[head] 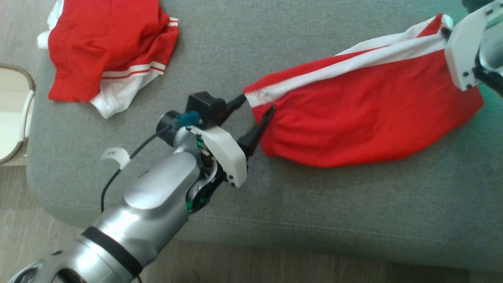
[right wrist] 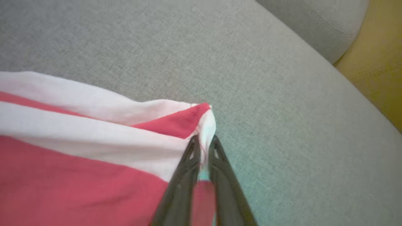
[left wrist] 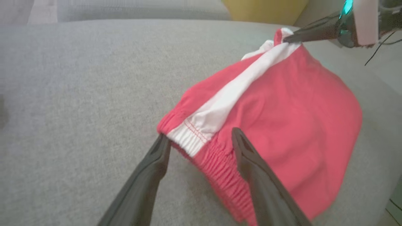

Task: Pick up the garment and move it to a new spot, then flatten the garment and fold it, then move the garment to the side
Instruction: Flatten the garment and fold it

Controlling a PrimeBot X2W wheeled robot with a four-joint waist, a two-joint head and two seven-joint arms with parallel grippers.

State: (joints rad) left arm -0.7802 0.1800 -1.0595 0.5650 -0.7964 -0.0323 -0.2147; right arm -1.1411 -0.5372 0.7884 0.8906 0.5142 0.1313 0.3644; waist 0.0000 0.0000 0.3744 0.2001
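Note:
The garment (head: 353,110), red shorts with a white side stripe, lies stretched across the grey cushion (head: 314,220). My left gripper (head: 257,105) stands open, its two dark fingers on either side of the elastic waistband corner (left wrist: 191,138). In the left wrist view the garment (left wrist: 298,110) sags between both grippers. My right gripper (right wrist: 204,139) is shut on the far corner of the garment (right wrist: 62,172), red and white cloth pinched between its fingers. That gripper (head: 445,31) sits at the upper right in the head view and reaches in at the top of the left wrist view (left wrist: 290,38).
A second red and white garment (head: 106,47) lies crumpled at the cushion's far left corner. A wicker basket (head: 29,82) stands off the left edge. Wood floor (head: 275,263) runs along the near edge. A yellow surface (right wrist: 377,62) borders the cushion beyond my right gripper.

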